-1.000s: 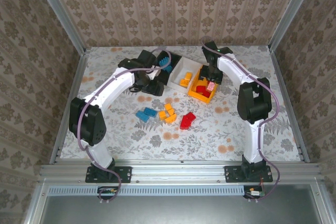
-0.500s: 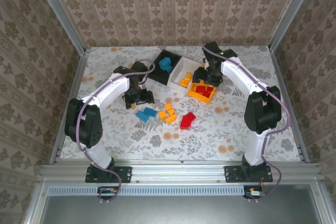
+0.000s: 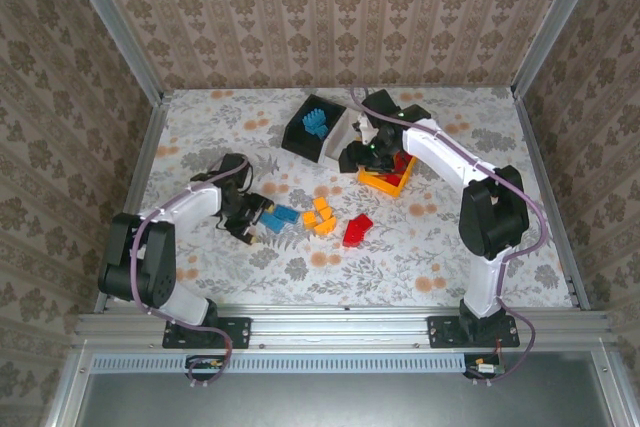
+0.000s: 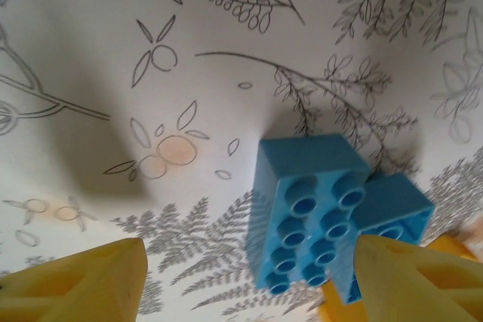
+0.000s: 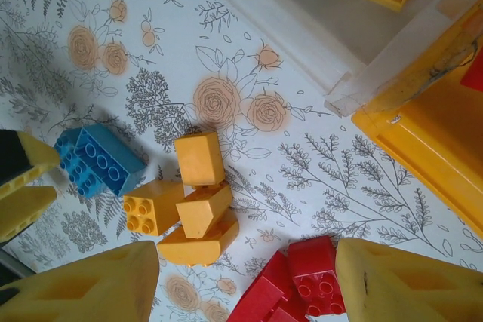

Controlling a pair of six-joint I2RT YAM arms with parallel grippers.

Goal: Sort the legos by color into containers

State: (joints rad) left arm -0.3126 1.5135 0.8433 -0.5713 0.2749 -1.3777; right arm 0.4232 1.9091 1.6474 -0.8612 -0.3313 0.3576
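While open, left hand over legos

Loose blue plastic bricks, orange-yellow plastic bricks and red plastic bricks sit on a white table cover printed with grey foliage and orange roses; beige damask wallpaper all round.
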